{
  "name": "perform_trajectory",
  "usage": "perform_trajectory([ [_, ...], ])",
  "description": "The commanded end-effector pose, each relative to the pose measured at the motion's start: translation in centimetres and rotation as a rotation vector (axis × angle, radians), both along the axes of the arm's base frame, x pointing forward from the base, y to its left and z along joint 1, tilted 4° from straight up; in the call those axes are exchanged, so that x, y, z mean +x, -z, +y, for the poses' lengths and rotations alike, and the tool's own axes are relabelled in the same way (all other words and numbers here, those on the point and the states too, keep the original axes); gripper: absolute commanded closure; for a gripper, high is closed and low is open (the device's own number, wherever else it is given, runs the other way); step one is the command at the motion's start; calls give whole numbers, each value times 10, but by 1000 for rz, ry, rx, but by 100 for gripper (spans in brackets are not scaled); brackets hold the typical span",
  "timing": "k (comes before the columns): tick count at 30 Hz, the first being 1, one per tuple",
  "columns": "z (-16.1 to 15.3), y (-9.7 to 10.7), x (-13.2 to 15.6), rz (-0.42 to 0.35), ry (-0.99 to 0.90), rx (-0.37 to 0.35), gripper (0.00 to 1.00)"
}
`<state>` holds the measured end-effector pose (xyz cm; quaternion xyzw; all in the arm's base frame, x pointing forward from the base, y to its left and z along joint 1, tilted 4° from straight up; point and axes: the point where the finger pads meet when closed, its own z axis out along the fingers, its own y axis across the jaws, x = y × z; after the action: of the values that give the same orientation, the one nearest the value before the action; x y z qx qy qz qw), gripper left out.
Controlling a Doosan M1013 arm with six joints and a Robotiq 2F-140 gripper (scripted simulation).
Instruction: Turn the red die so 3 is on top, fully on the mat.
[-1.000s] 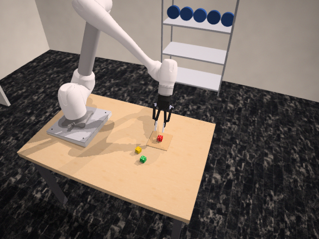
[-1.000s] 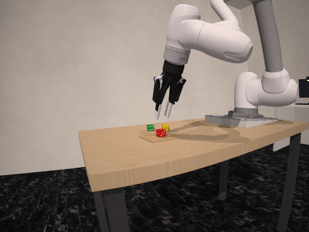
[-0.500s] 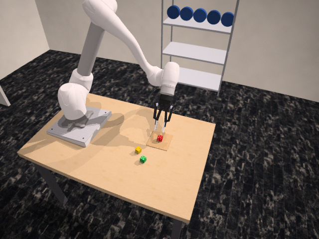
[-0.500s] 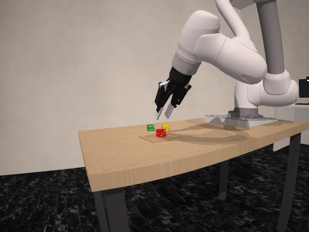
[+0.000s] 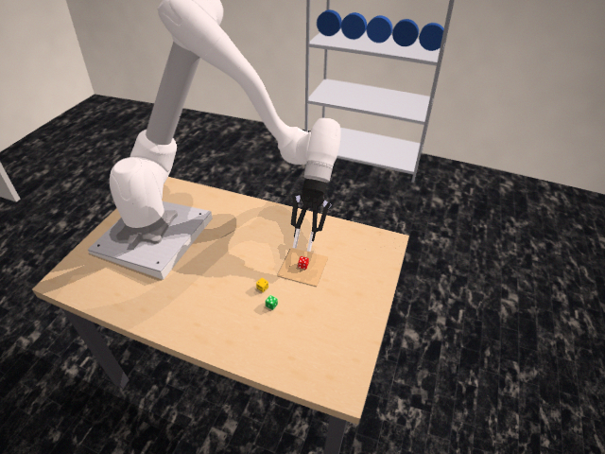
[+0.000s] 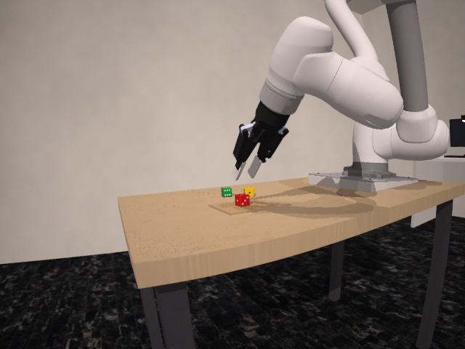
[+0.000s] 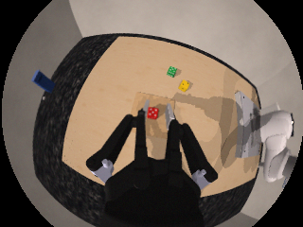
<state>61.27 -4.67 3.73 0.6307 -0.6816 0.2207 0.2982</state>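
Light wooden counter (image 5: 302, 352); thin square tan mat (image 5: 312, 277) below the pincer; small red die (image 5: 302, 262) on the mat, beneath and just ahead of the fingertips. Risk: tilted approach nudging the die off the mat or shifting the mat. Black two-fingered pincer (image 6: 245, 171): partly closed, empty, hovering clear of everything.

Red die (image 5: 302, 262) with white pips on a tan mat (image 5: 312, 275); beside the mat, yellow die (image 5: 262, 284) and green die (image 5: 271, 302); pale wood table (image 5: 318, 352); black-speckled floor (image 5: 488, 317).
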Motion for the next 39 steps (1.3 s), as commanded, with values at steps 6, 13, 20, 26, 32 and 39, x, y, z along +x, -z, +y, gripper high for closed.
perform_trajectory([
  [6,1,2,4,-7,2,-5,72],
  [13,1,8,3,-7,2,-5,72],
  [20,1,17,3,-7,2,-5,72],
  [26,2,29,2,-7,2,-5,72],
  [32,2,36,2,-7,2,-5,72],
  [39,2,50,1,-7,2,-5,72],
])
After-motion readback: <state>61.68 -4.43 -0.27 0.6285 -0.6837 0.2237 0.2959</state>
